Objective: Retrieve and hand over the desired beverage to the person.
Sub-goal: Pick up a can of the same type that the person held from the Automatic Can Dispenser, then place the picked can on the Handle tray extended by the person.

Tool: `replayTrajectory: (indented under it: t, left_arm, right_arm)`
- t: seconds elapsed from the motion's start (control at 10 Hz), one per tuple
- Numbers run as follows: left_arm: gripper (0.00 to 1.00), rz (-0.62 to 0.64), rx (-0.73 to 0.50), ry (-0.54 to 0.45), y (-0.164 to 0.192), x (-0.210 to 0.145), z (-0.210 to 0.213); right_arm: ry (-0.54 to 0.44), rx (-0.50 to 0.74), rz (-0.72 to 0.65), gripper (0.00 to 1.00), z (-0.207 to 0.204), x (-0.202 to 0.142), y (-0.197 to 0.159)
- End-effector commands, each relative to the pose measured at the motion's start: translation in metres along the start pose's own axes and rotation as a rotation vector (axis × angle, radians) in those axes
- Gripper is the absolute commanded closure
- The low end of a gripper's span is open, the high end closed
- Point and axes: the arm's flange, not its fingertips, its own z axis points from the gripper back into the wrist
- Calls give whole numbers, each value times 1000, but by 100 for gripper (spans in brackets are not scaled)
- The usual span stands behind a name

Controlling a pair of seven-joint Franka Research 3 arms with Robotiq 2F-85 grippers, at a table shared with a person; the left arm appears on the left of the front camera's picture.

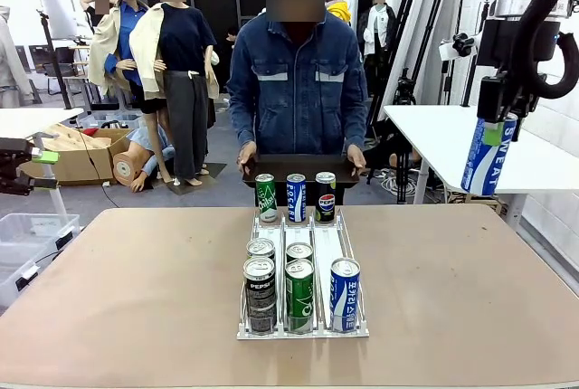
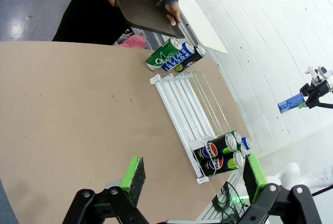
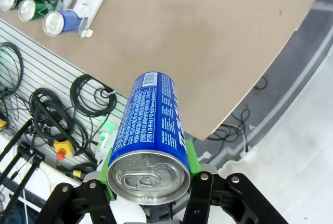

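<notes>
A: What stands around the wire rack (image 1: 303,331)?
B: Cans (image 1: 298,285) at both its ends. Beyond its far end the person (image 1: 297,81) holds a black tray (image 1: 271,165). The left end effector (image 2: 193,179) gapes wide, empty.
A: And the drink?
B: A blue Pocari Sweat can (image 1: 484,167), clamped in the right end effector (image 1: 493,131), high to the rack's right, lid up, long axis near vertical

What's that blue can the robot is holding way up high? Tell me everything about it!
The can is tall and slim, shiny blue metal with white print and small text. Its silver top looks unopened, with the pull tab lying flat. The right pincer is shut on it near the top end, green pads pressing both sides. It hangs almost upright, slightly tilted, high in the air at the right side of the table. Nothing else touches it.
</notes>
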Motion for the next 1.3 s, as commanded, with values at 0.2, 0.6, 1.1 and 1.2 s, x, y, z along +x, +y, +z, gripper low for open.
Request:
replayTrajectory:
  t: [0.2,0.6,1.1,1.2]
  left_arm:
    - [0,0,5,4,-1,0,1]
    - [0,0,5,4,-1,0,1]
    - [0,0,5,4,-1,0,1]
    - [0,0,5,4,-1,0,1]
  right_arm:
    - [-7,-4,-2,100,4,0,3]
    - [-7,-4,-2,100,4,0,3]
    - [-7,-4,-2,100,4,0,3]
    - [-7,-4,-2,100,4,0,3]
